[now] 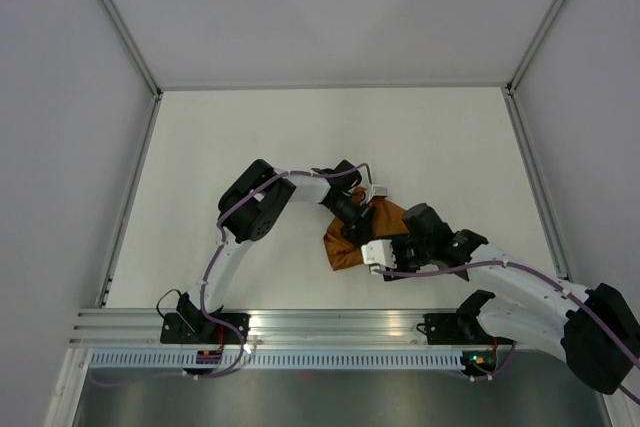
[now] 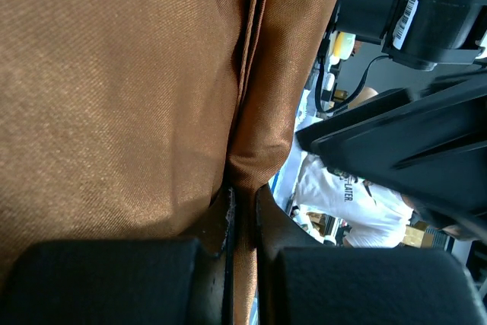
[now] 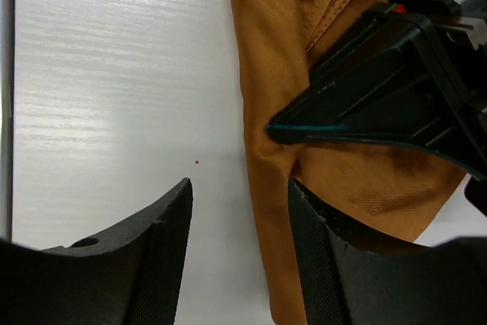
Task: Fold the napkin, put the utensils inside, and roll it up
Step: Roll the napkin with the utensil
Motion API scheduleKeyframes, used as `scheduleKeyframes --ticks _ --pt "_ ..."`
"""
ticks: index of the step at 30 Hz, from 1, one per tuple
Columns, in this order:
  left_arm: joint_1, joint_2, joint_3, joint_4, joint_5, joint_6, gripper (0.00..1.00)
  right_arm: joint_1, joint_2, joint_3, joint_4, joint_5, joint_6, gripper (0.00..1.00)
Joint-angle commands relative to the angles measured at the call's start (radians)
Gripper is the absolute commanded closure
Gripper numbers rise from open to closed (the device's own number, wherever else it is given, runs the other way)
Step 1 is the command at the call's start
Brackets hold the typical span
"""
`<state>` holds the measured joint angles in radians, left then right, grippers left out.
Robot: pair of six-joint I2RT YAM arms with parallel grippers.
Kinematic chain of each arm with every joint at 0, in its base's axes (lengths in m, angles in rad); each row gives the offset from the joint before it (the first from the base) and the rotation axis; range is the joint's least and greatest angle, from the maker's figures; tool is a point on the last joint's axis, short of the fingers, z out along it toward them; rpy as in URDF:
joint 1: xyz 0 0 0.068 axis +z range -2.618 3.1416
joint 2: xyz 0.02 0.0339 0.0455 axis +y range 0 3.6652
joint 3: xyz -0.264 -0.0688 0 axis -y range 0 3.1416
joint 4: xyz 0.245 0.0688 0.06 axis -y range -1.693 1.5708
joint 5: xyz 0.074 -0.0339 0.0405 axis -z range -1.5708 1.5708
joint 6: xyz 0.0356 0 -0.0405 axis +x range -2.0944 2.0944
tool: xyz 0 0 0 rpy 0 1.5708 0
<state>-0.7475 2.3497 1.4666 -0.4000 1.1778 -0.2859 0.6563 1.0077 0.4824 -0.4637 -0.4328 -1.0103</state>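
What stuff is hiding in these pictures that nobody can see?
1. The utensils: none shows in any view. Whether the napkin covers them cannot be told.
2. The napkin's folds: in the top view they are too small to read, and the left gripper and right gripper cover parts of the cloth.
3. The napkin's ends: in the right wrist view they are cut off by the top and bottom edges.

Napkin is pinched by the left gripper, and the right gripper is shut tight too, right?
Not quite. The left gripper does pinch the napkin, but the right gripper is open, its jaws standing apart, as the right wrist view shows.
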Motion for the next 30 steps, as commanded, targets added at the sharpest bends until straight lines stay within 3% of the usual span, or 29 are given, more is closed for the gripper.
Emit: scheduleKeyframes --ticks 1,12,30 --pt "0.011 0.071 -0.014 -0.079 -0.175 0.016 0.98 0.069 -0.001 -0.04 0.184 0.107 0.055 0.41" --pt "0.022 0.076 -0.015 -0.092 -0.165 0.031 0.98 0.186 0.083 -0.09 0.339 0.236 0.111 0.53" --pt "0.037 0.085 -0.012 -0.117 -0.144 0.059 0.98 0.206 0.098 -0.169 0.379 0.368 0.069 0.57"
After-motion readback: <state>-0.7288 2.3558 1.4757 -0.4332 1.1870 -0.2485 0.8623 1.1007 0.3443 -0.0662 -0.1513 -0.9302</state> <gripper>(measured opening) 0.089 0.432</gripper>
